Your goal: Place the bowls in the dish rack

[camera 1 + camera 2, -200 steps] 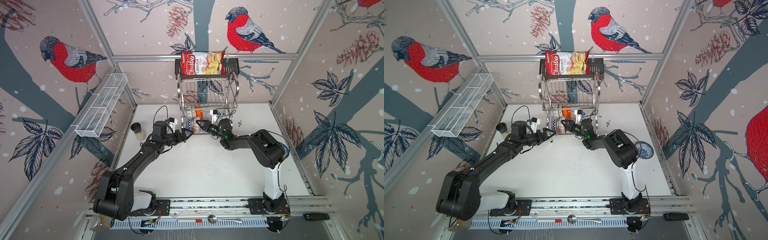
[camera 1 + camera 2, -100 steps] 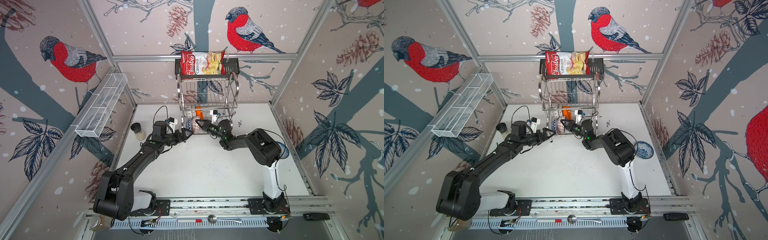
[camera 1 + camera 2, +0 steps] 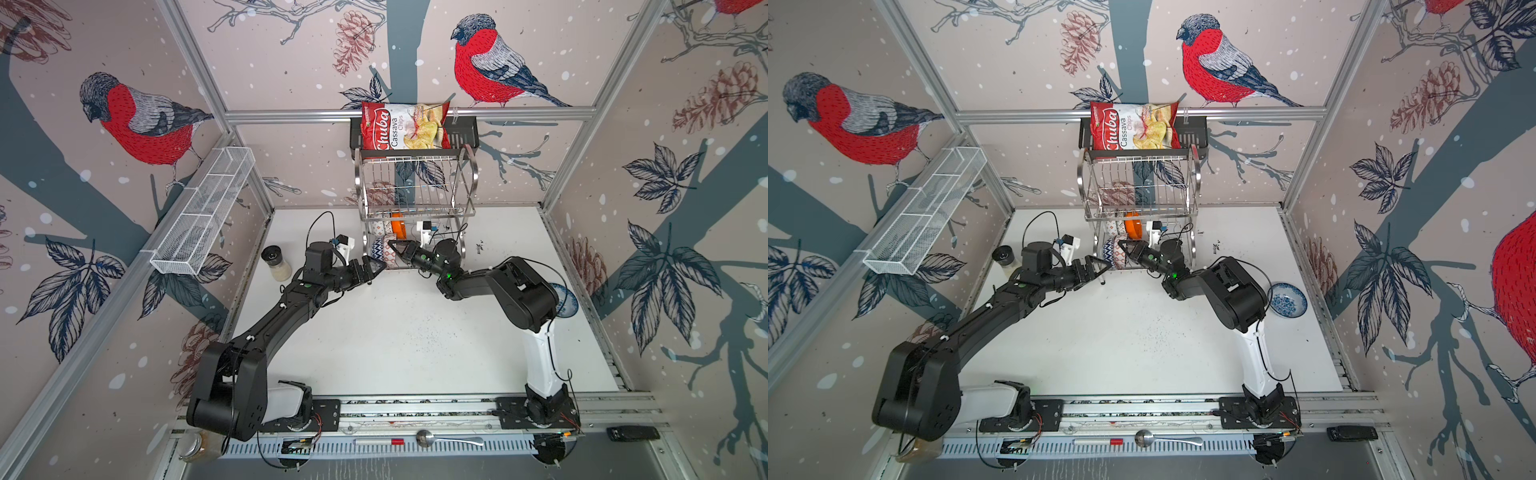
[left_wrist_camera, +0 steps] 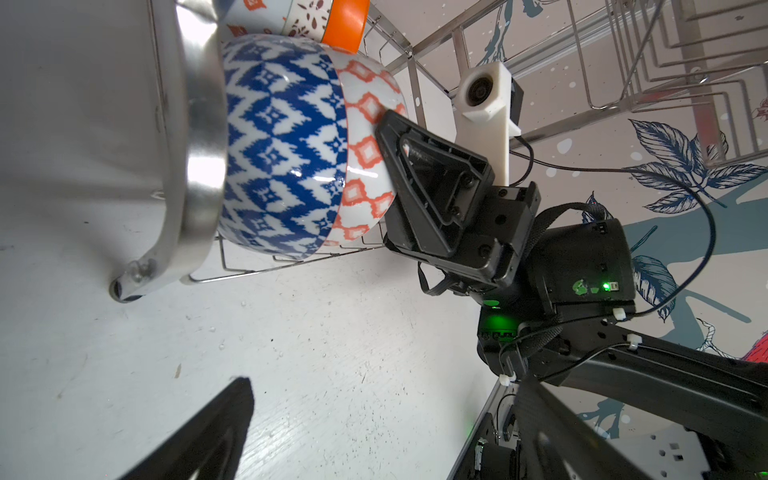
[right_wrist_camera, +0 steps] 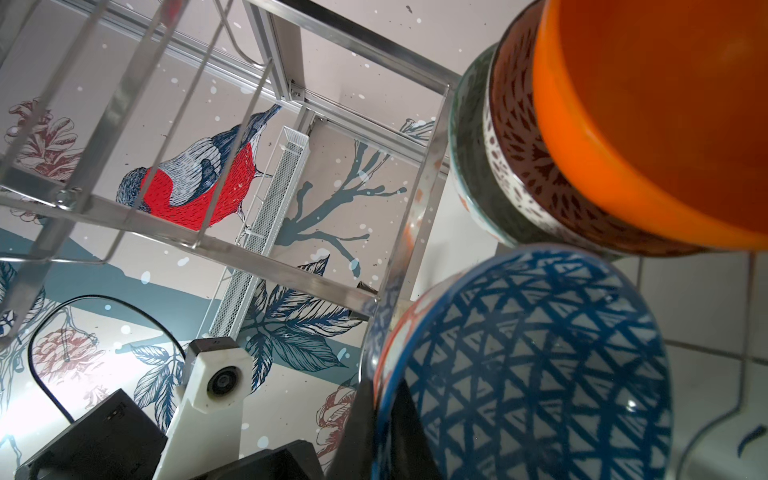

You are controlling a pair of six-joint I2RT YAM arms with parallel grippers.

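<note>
The dish rack stands at the back, and its lower tier holds several bowls on edge. Among them are the orange bowl and a blue-and-white bowl. My right gripper is shut on the rim of a bowl with red-orange diamonds outside and blue triangles inside. That bowl leans against the blue-and-white one at the rack's front left. My left gripper hangs open just outside the rack's front left leg, holding nothing. A blue-floral bowl sits on the table at the right, behind my right arm.
A glass shaker jar stands near the left wall. The white mesh basket hangs on the left wall. A chips bag sits on the black shelf above the rack. A spoon lies on the front rail.
My right arm has edged slightly left with the bowl still pinched. The left arm and its open gripper have stayed put.
</note>
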